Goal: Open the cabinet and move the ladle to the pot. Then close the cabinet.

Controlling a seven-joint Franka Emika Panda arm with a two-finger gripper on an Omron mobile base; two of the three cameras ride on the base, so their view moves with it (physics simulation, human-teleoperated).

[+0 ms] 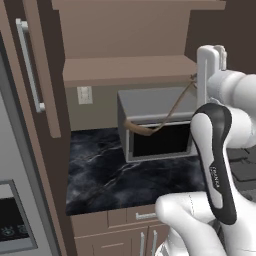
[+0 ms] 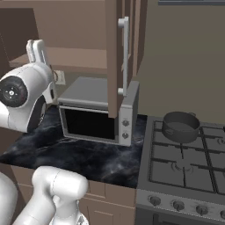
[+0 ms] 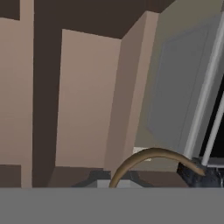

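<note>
both doors of the cabinet (image 1: 37, 75) stand swung open, so you are in the middle step: the ladle (image 1: 160, 120) is off the shelf and hangs in the air in front of the microwave (image 1: 155, 125), its thin handle running up to the gripper (image 1: 197, 80) by the arm's white wrist, its oval bowl drooping low at the left. the fingertips themselves are hidden behind the hand in the base views, but the jaws read as closed tight, and since the handle arcs up from between them in the hand view (image 3: 153, 159), you can take it that they are clamped on the ladle's handle. the pot (image 2: 180, 126) sits on the back left burner of the stove (image 2: 184, 171), well apart to the right past the microwave and the open right door (image 2: 116, 57). your next move, as i judge it, is a long carry to the right, clearing that door's edge and keeping the dangling bowl off the microwave top, then lowering it over the pot's rim. the pot looks empty, and the cabinet's shelves that you can see hold nothing visible.
</note>
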